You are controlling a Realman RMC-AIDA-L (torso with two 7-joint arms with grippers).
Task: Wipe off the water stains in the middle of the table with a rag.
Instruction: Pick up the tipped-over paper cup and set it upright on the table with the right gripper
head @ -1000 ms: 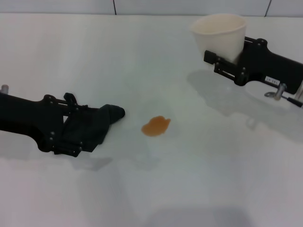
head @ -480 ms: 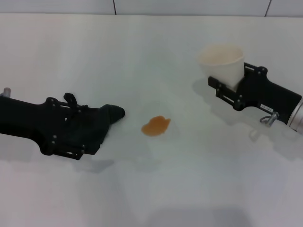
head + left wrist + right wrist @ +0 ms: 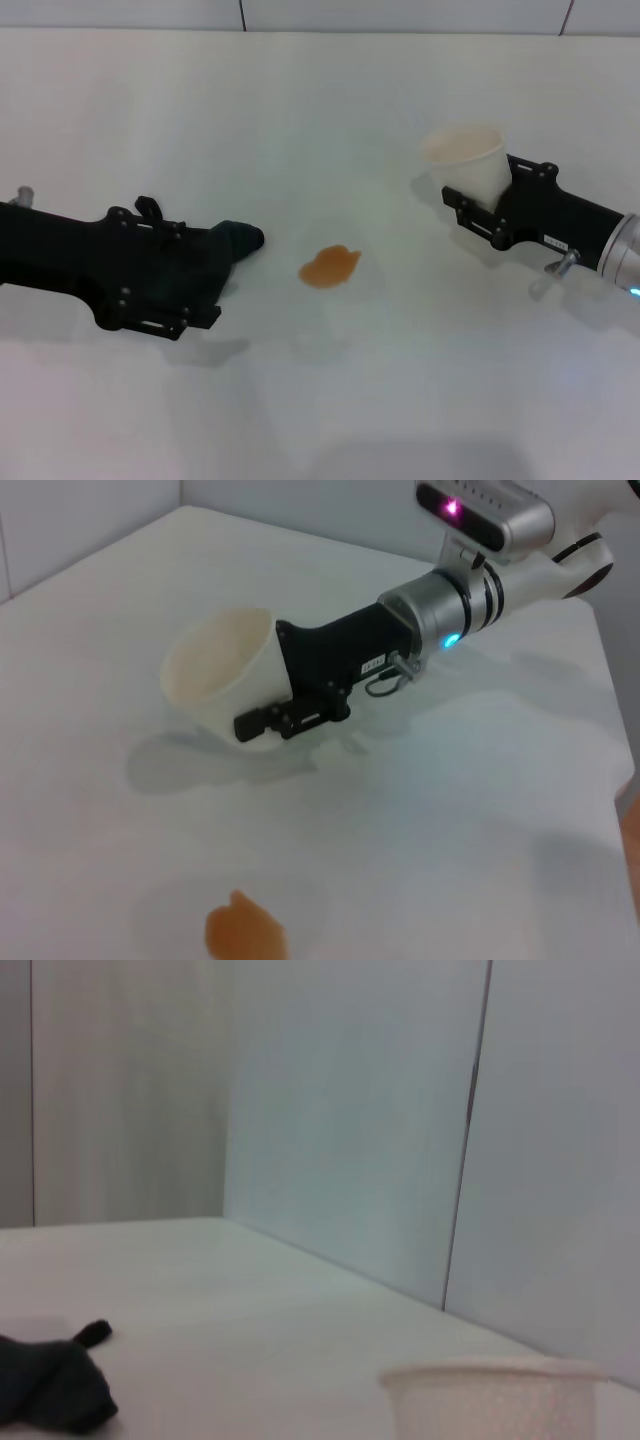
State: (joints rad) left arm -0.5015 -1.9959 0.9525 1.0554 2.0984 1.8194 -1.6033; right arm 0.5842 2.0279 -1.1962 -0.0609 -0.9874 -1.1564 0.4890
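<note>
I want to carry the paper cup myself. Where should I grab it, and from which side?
Grab the paper cup around its side wall, below the rim, coming from the side facing the stain. It stands upright with its mouth open, and the right end effector already clamps the opposite side, so that side is blocked. Squeeze gently; the thin wall probably dents.

Open white table [image 3: 330, 400] all round orange stain [image 3: 329, 266], nothing touching it. Left gripper [image 3: 215, 265] with dark rag [image 3: 236, 240] sits just beside stain, clear straight lane between them. Only obstacle: paper cup [image 3: 466, 158] clamped in right gripper [image 3: 480, 200], well apart on right (off that lane). Far table bare to wall.
</note>
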